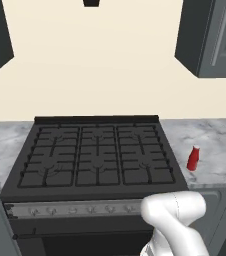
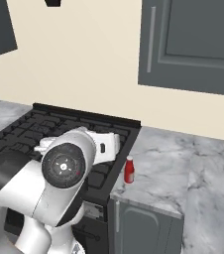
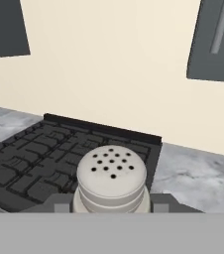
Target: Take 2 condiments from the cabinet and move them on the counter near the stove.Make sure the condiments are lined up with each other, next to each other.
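Red squeeze bottle [image 1: 193,158] is standing upright on the marble counter [image 1: 215,155], near its front edge and just beside the black stove [image 1: 95,155]. Gripper [image 3: 112,208] is closing tight on a pale beige shaker jar [image 3: 112,179] with a perforated lid, holding it in front of the stove. Grey cabinet [image 2: 193,44] is hanging on the wall above the counter, door closed.
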Robot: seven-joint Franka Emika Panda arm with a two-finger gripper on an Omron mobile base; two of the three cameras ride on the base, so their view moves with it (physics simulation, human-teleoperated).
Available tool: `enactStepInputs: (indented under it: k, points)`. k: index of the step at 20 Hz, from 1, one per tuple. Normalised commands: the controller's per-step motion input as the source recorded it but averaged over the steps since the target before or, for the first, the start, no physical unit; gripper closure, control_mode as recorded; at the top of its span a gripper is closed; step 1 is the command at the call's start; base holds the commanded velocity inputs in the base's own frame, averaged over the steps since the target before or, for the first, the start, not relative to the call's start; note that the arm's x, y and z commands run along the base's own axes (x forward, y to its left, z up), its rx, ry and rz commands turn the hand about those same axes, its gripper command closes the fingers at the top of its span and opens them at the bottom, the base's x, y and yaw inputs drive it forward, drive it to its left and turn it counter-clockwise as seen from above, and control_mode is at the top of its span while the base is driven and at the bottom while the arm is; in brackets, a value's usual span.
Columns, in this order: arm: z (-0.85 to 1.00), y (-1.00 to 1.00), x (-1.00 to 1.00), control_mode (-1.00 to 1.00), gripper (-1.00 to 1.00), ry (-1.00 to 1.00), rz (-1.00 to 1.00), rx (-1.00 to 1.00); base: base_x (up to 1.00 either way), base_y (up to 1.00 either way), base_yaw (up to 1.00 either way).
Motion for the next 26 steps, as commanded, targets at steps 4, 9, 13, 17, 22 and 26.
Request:
enactStepInputs:
  k: [4, 9, 13, 17, 22, 26]
  points:
    - [-0.30, -0.33, 0.00, -1.00, 1.00, -0.06, 0.03, -0.09, 0.00, 0.00, 0.00]
    - [-0.46, -0.19, 0.13, -1.00, 1.00, 0.01, 0.12, -0.09, 0.00, 0.00, 0.00]
    - [-0.47, -0.28, 0.31, -1.00, 1.00, 0.03, 0.15, -0.01, 0.00, 0.00, 0.00]
    - [-0.41, -0.34, 0.28, -1.00, 1.00, 0.02, 0.13, 0.00, 0.00, 0.00, 0.00]
    - [-0.44, -0.33, 0.26, -1.00, 1.00, 0.00, 0.10, 0.00, 0.00, 0.00, 0.00]
    - [-0.41, -0.24, 0.36, -1.00, 1.00, 0.00, 0.07, 0.00, 0.00, 0.00, 0.00]
